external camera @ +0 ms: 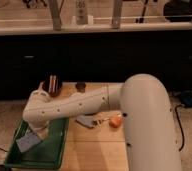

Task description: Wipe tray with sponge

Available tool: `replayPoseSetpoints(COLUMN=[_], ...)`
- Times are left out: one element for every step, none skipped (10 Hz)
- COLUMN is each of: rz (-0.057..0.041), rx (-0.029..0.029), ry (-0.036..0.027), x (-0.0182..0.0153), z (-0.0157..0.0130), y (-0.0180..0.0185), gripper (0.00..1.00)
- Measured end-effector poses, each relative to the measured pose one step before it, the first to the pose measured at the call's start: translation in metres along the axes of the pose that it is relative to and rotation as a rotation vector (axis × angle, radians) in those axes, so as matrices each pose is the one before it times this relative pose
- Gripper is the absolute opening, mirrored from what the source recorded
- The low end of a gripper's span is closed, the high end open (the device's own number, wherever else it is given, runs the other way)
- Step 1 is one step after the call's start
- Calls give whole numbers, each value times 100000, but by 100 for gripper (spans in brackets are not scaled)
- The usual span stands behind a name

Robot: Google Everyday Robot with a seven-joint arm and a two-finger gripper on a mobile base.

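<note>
The dark-green tray (58, 150) lies at the front left corner of the wooden table (96, 150). Inside it rests the sponge (27, 143), a pale blue-grey block near the tray's left side. My white arm reaches from the right across the table and bends down into the tray. The gripper (36, 133) is at the arm's lower end, right above the sponge, mostly hidden by the wrist. Whether it holds the sponge does not show.
A dark bowl with a striped item (52, 85) and a small dark cup (80, 86) stand at the table's back edge. A flat blue-grey piece (86, 121) and an orange object (115, 121) lie mid-table. A dark counter runs behind.
</note>
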Motion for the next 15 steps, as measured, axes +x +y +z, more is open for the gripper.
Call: replayPoseSetpoints(rz=[-967,-738,-924,-887,-771,-666,-628,-744,-740,-595,-674,-761,-1641,-653,211], rx=[-518,-270,-452,-498,-344,-267,-350,-410,-485,-314,-451,-650,-637,-241,-147], ry=[-289,-207,-380,-330,-313,-279,-459,-319,-312,-378,-433,-572,-583,-164,-169], x=[-32,-1,-109,-109,-87,30,54,67,84,-7,-25,22,83,15,97], z=[26,11,37,59,14,6,32,12,20,34,40,17,66,11,-20], y=[-17,-93,-78,-15,-11,-42,-27,-32,-1,-8,29,67,30,26,49], gripper=[1,1,1,1,1,1,1,1,1,1,1,1,1,1,1])
